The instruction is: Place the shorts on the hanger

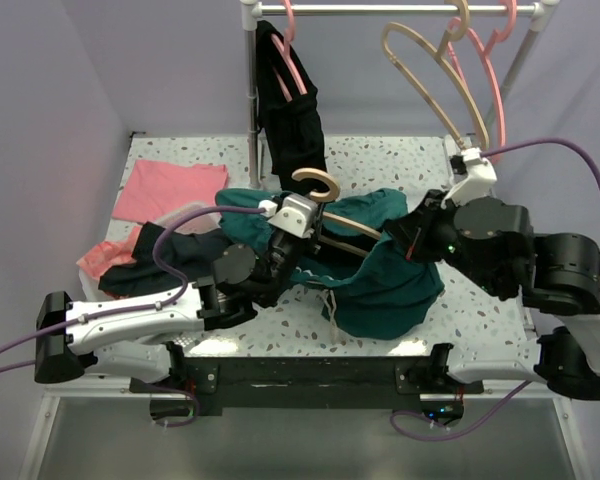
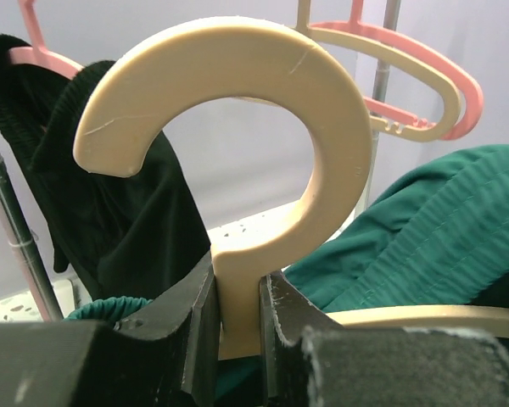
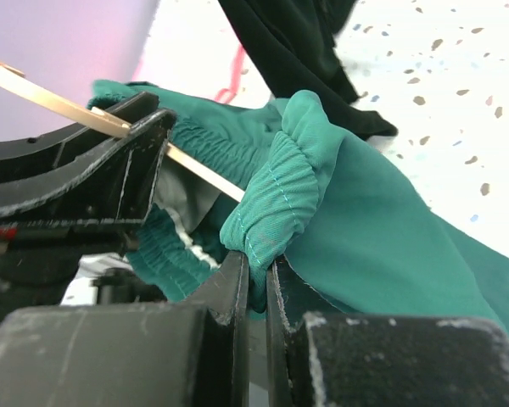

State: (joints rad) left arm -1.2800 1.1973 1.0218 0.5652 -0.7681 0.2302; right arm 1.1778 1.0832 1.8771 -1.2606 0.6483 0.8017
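Observation:
The tan hanger (image 1: 317,184) lies tilted over the table, its hook up and its bar running right into the teal-green shorts (image 1: 385,275). My left gripper (image 1: 298,222) is shut on the hanger's neck just below the hook; in the left wrist view the hook (image 2: 237,110) rises from between my gripper's (image 2: 237,318) fingers. My right gripper (image 1: 408,238) is shut on a fold of the shorts' elastic waistband (image 3: 280,199), pinched at the fingertips of my gripper (image 3: 259,275). The hanger's bar (image 3: 199,174) passes inside the waistband opening. The pale drawstring (image 1: 330,300) hangs at the front.
A clothes rack (image 1: 380,8) stands at the back with a black garment (image 1: 290,110) on a pink hanger, another tan hanger (image 1: 430,70) and pink hangers (image 1: 485,60). Pink cloths (image 1: 170,190) and a dark garment (image 1: 185,250) lie at the left.

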